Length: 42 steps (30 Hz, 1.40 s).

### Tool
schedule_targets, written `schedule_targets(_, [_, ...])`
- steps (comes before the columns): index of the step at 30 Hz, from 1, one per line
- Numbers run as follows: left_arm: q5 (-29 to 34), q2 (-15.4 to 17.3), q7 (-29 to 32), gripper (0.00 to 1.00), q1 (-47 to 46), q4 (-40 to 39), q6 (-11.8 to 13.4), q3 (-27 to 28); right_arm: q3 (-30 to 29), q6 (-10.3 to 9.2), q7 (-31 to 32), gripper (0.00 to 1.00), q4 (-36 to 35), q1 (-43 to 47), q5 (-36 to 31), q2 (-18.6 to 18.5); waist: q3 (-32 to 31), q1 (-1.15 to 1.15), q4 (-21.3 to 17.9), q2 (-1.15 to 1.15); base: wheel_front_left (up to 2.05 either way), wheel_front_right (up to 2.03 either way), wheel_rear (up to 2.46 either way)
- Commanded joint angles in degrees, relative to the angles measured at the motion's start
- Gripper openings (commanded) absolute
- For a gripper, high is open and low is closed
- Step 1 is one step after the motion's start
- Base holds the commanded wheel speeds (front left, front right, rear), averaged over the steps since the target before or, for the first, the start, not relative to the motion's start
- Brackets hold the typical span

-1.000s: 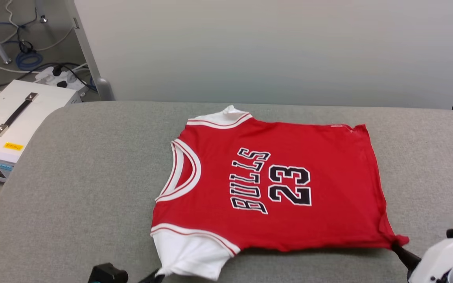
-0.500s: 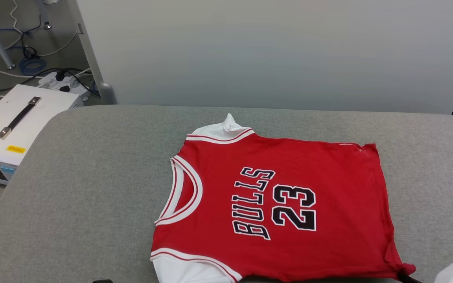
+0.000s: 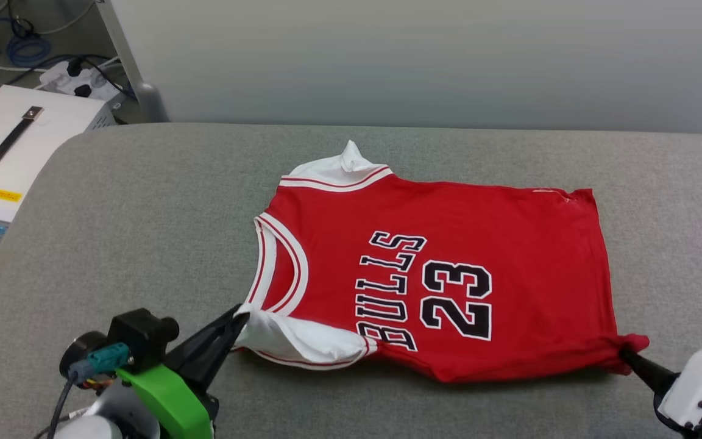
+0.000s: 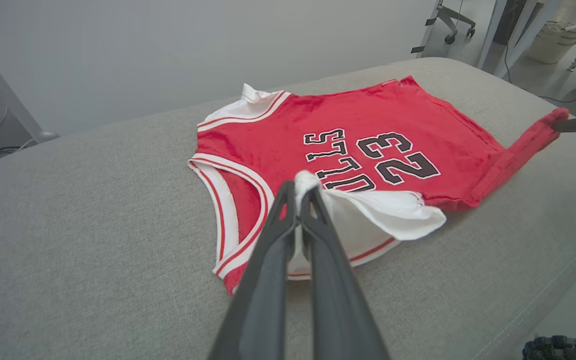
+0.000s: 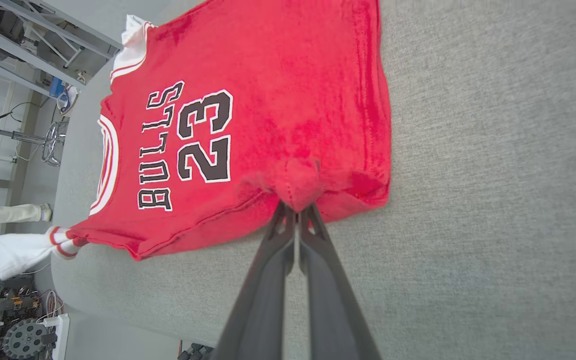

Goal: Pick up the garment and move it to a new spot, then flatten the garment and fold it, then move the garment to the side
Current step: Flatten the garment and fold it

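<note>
Red garment pinched at sleeve by our left gripper, hem corner by our right gripper; we risk thin grips slipping or skewing the fold.

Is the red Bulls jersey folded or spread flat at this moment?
Mostly spread: the jersey lies flat, print up. Only its near white sleeve is turned over onto the red cloth, pinched by the left gripper.
</note>
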Motion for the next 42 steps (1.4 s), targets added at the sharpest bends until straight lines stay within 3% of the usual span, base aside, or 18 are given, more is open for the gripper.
schedule_targets(1, [0.8,-0.5,0.4,0.0,-2.2,0.9,-0.4,0.6,-0.1,-0.03,0.5,0.0,-0.4,-2.1,-0.7,0.3,2.8,0.0,-0.9,0.0,0.0,0.0,0.0])
schedule_targets(14, [0.9,-4.2,3.2,0.0,-14.7,12.6,-3.6,1.1,-0.5,-0.03,0.9,0.0,7.2,-15.4,-8.0,1.7,10.9,0.0,-3.0,0.0,0.0,0.0,0.0])
schedule_targets(28, [2.5,-9.4,5.4,0.0,-23.6,28.8,-6.3,-2.1,1.5,-0.03,-1.8,0.0,14.5,-20.8,-10.5,1.3,14.7,0.0,-4.2,0.0,0.0,0.0,0.0])
schedule_targets(29, [2.4,-9.8,5.7,0.25,-24.0,30.0,-6.3,-2.3,1.6,-0.03,-1.9,0.0,15.1,-21.1,-10.5,1.3,14.8,0.0,-4.2,0.0,0.0,0.0,0.0])
schedule_targets(30, [2.6,-10.2,5.9,1.0,-24.4,31.4,-6.2,-2.5,1.2,-0.03,-2.0,0.02,15.8,-21.3,-10.4,1.4,14.8,0.0,-4.3,0.0,0.0,0.0,0.0])
schedule_targets(32, [2.5,-11.2,6.5,1.0,-25.0,33.8,-6.1,-2.8,0.8,-0.03,-2.7,1.0,16.9,-21.8,-10.8,1.4,14.7,0.0,-4.2,0.0,0.0,0.0,0.0])
schedule_targets(40, [0.7,-15.0,1.7,1.0,-25.2,39.5,-4.9,-1.0,3.3,-0.03,-6.8,1.0,17.4,-21.2,-9.9,-0.6,11.4,0.0,-3.7,0.0,0.0,0.0,0.0])
schedule_targets(42, [-0.2,-15.6,0.4,1.0,-24.4,40.6,-3.6,0.0,4.5,-0.03,-8.1,1.0,16.6,-20.4,-9.7,-1.5,10.0,0.0,-3.5,0.0,0.0,0.0,0.0])
